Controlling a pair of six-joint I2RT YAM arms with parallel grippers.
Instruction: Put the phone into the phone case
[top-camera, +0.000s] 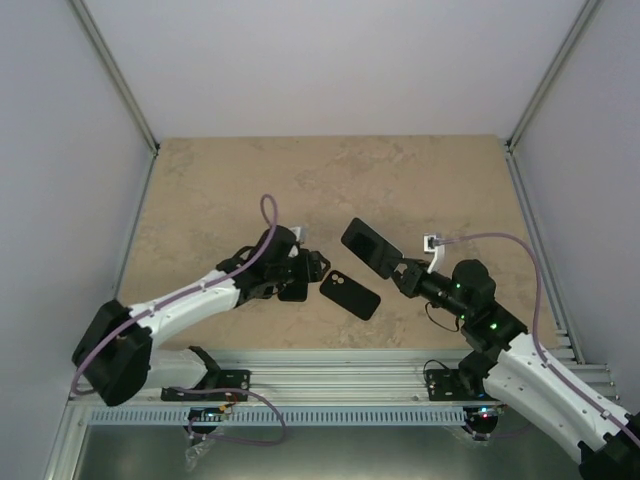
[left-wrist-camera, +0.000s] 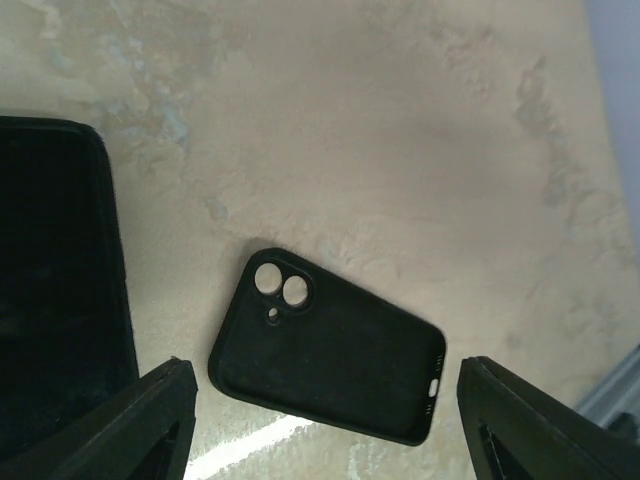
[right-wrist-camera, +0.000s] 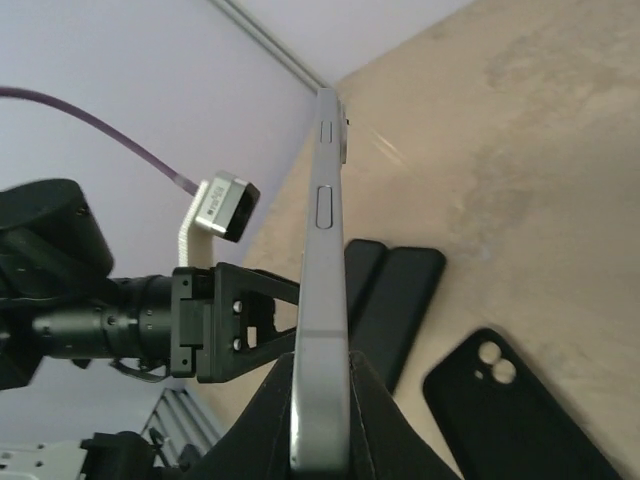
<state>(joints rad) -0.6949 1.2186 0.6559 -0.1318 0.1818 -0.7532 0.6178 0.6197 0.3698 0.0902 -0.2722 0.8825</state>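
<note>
The black phone case (top-camera: 350, 294) lies flat on the table, inner side up, with its camera holes toward the far left. My left gripper (top-camera: 303, 274) hovers just left of it, open and holding nothing. In the left wrist view the case (left-wrist-camera: 330, 345) shows between the spread fingers (left-wrist-camera: 150, 420). My right gripper (top-camera: 402, 270) is shut on the phone (top-camera: 371, 247) and holds it above the table, just beyond the case. In the right wrist view the phone (right-wrist-camera: 322, 220) stands edge-on, clamped in the gripper (right-wrist-camera: 320, 365), with the case (right-wrist-camera: 510, 410) at lower right.
Another dark slab (left-wrist-camera: 50, 300) fills the left edge of the left wrist view. Metal frame rails (top-camera: 330, 375) run along the table's near edge. Grey walls (top-camera: 60, 150) enclose the left, right and far sides.
</note>
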